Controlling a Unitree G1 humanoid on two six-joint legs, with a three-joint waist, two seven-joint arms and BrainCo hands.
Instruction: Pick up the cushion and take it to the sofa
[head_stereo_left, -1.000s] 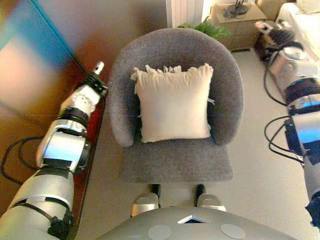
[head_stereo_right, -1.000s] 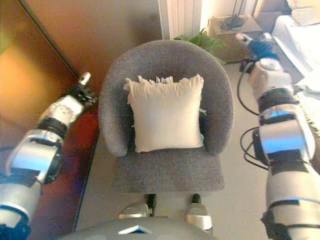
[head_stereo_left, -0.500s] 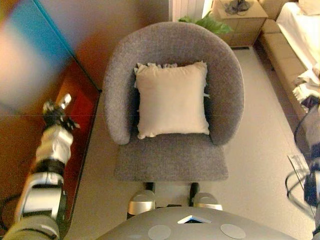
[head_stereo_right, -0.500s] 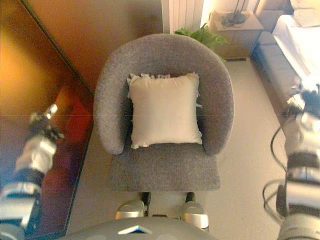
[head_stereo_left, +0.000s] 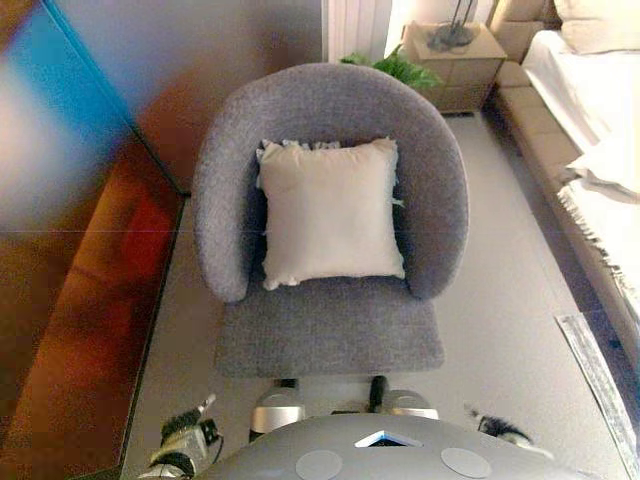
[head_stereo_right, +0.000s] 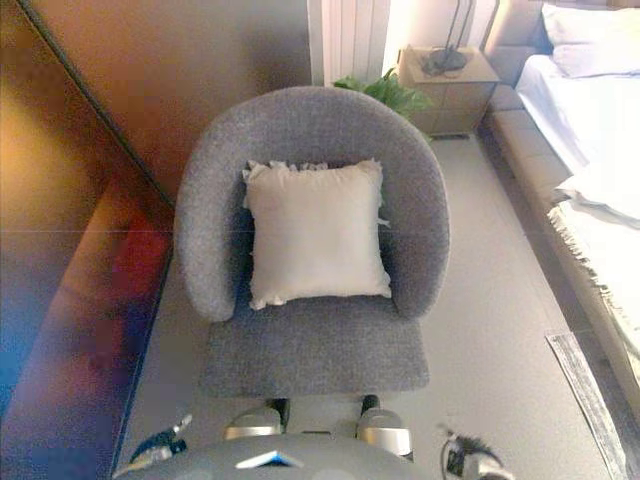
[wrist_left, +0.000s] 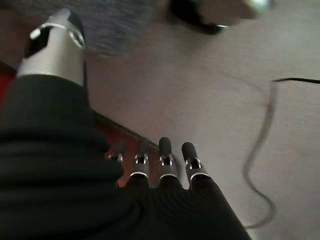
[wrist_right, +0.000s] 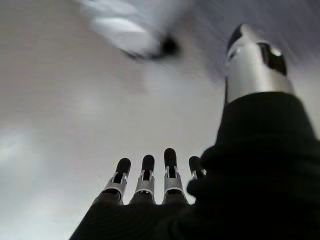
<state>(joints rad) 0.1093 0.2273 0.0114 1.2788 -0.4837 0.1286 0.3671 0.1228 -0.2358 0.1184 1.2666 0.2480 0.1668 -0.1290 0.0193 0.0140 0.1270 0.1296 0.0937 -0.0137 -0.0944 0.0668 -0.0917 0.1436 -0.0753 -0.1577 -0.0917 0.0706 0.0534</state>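
The square cream fabric cushion with a frilled top edge leans against the back of the grey upholstered armchair, looking soft and light, best clasped by both side edges, while the left hand and right hand hang low with fingers straight and released.

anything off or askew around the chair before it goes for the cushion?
Nothing stands out. The cream cushion leans upright against the back of the grey armchair, a touch rotated but intact. Both hands hang low by the floor, left hand and right hand, fingers straight, holding nothing.
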